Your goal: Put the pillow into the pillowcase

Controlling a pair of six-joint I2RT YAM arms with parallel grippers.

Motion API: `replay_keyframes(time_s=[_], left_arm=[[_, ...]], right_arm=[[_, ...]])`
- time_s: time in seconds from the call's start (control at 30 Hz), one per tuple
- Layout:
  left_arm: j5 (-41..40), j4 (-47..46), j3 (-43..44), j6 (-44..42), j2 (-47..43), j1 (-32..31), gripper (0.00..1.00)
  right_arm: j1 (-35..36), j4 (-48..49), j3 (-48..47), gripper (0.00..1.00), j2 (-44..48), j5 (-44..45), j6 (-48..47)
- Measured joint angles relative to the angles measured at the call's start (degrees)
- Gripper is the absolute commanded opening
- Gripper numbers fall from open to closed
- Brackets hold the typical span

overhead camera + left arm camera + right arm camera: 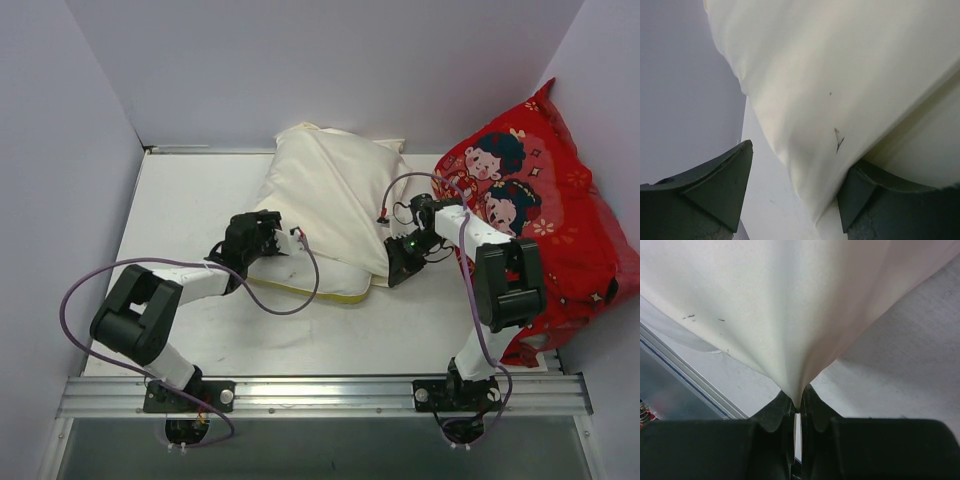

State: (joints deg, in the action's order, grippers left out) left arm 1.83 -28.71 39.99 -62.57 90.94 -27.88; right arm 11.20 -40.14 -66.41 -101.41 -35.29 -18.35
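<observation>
A white tabletop [190,220] lies boxed in by pale grey walls [300,60], seen from above. Near its middle, reaching toward 12 o'clock, sits the cream pillowcase [330,190], wrinkled and puffed up. At its 6 o'clock side the white pillow [325,278] sticks out from under the cream cloth, its yellow seam [310,293] lying along the near edge on the tabletop.

At the pillowcase's 4 o'clock corner the right end effector [398,262] is clenched on the cream cloth; in the right wrist view the fabric draws to a point between the closed jaws. At the 8 o'clock side the left end effector [285,240] is released. In the left wrist view its two dark fingers [715,190] stand wide apart, with a fold of the pillowcase hanging between them and lying over the finger on the right of that view.

At 3 o'clock a red cushion [560,200] printed with cartoon children leans against the right wall, behind the right arm. At 6 o'clock a metal rail [320,392] carries both arm bases.
</observation>
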Motion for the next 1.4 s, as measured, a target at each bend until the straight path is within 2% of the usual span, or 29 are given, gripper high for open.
replay_keyframes(time_s=[0.33, 0.43, 0.5, 0.57, 0.6, 0.67, 0.73, 0.83, 0.97, 1.13, 1.27, 1.4], left_arm=[[2.32, -0.22, -1.29, -2.32, 0.0, 8.55, 0.57], [2.6, -0.11, -2.16, -2.49, 0.22, 10.62, 0.49], [2.73, 0.15, -2.4, -2.38, 0.96, 11.15, 0.36], [2.93, 0.35, -2.38, -1.68, 1.97, 11.19, 0.18], [3.06, 1.25, -2.14, -1.18, 2.32, 11.19, 0.0], [3.76, 5.92, -0.04, 0.83, 2.64, 11.21, 0.0], [5.84, 15.32, 5.44, 4.09, 2.56, 12.15, 0.0], [12.39, 32.92, 18.71, 11.61, 1.84, 15.26, 0.0], [20.55, 51.28, 37.38, 21.38, -0.94, 18.8, 0.0], [29.11, 62.01, 57.7, 33.55, -3.61, 21.97, 0.0], [35.91, 66.84, 73.66, 44.06, -2.19, 22.36, 0.0], [40.15, 71.28, 89.53, 53.11, 1.9, 22.93, 0.0]], right_arm=[[-0.83, 0.11, 0.0, 0.0, 0.0, -0.26, -0.24], [-0.94, 0.09, 0.0, 0.0, 0.0, -0.57, -0.24], [-1.05, 0.09, 0.0, 0.0, 0.0, -0.83, -0.2], [-1.05, 0.07, 0.0, 0.0, 0.0, -1.27, -0.17], [-1.05, 0.07, 0.0, 0.0, 0.0, -1.57, -0.17], [-1.07, -0.02, 0.0, 0.0, 0.02, -2.62, -0.2], [-1.16, -0.81, -0.09, 0.0, 0.35, -4.39, -0.2], [-1.57, -3.63, -2.86, 0.0, 2.56, -8.33, 0.02], [-4.13, -5.9, -12.02, 0.0, 10.03, -13.09, 2.12], [-13.92, -6.95, -31.41, 0.0, 17.44, -20.68, 8.22], [-20.83, -6.34, -46.01, 0.0, 17.59, -26.62, 15.93], [-23.69, -5.03, -55.04, 0.0, 17.49, -29.49, 24.22]])
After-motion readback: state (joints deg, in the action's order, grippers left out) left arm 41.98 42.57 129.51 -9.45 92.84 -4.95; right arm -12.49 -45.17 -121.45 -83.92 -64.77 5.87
